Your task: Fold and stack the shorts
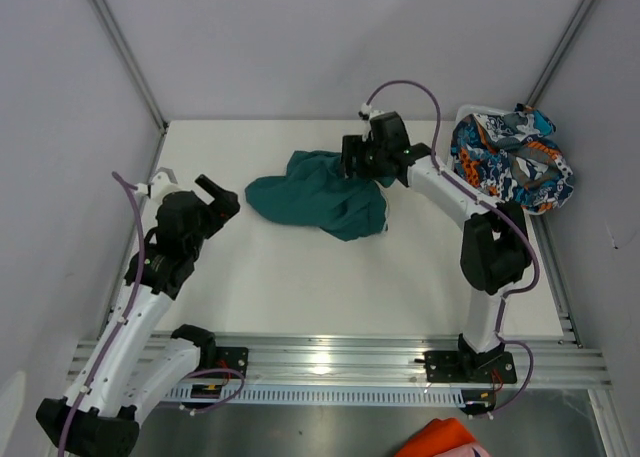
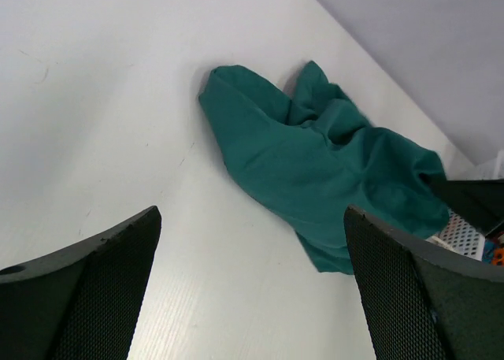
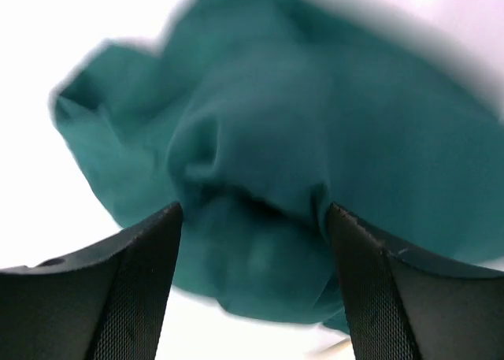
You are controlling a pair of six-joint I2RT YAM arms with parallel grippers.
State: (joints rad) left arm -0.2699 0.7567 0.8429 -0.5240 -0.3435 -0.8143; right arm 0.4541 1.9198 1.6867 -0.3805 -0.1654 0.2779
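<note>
On the white table [image 1: 300, 277] the teal shorts [image 1: 320, 192] lie crumpled and need flattening. Your right gripper [image 1: 355, 159], over them, and left gripper [image 1: 215, 189] both stand spread; next, pinch a hem.

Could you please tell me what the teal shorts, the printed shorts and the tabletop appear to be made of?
Teal shorts: soft, matte fabric, judging by the limp folds and creases; the weave is too fine to tell. Printed shorts: likewise thin cloth, crumpled in a heap, with a multicolour print. Tabletop: rigid, smooth and white, possibly laminate or painted board, with a faint sheen.
</note>
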